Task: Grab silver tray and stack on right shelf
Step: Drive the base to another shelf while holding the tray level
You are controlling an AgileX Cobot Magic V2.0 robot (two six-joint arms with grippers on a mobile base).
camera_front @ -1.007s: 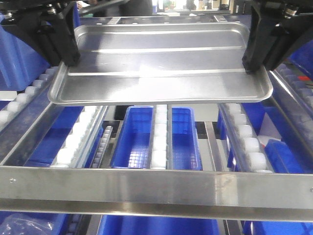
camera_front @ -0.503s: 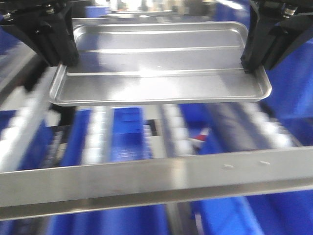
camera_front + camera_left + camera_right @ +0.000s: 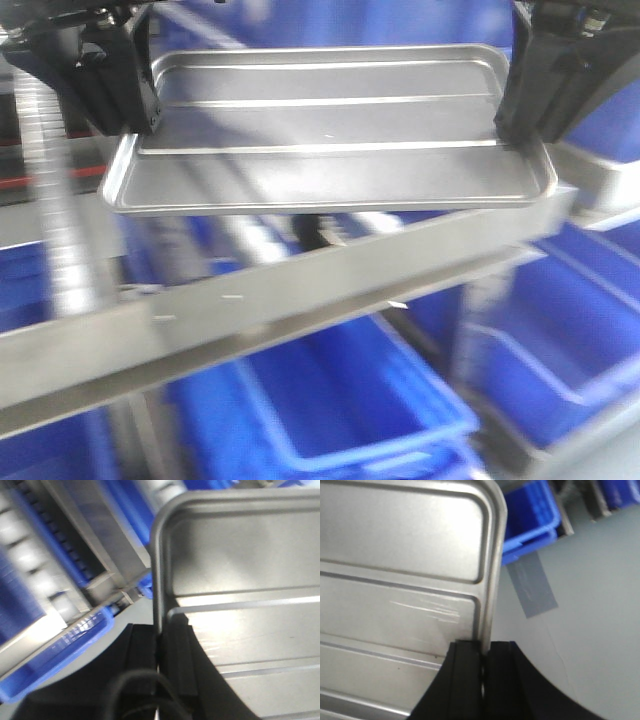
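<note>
The silver tray (image 3: 330, 150) hangs level in the air, carried by its two short ends. My left gripper (image 3: 135, 125) is shut on its left rim, and the left wrist view shows the black fingers (image 3: 175, 645) pinching that rim of the tray (image 3: 240, 580). My right gripper (image 3: 515, 130) is shut on the right rim, which sits between the pads (image 3: 467, 655) at the edge of the tray (image 3: 400, 580). Below the tray a motion-blurred steel crossbar (image 3: 300, 290) with two small holes near its left end slants across; it looks like the front bar of the rack I faced before.
Blurred white roller rails (image 3: 60, 230) stand at the left. Blue bins (image 3: 350, 400) sit low under the crossbar, and more blue bins (image 3: 560, 330) to the right. The right wrist view shows grey floor with a tape patch (image 3: 532, 587) and a blue bin (image 3: 530, 515).
The tray stays held in the same place in view while the surroundings sweep left. The crossbar now slants, and the rollers and bins below have given way to other blue bins.
</note>
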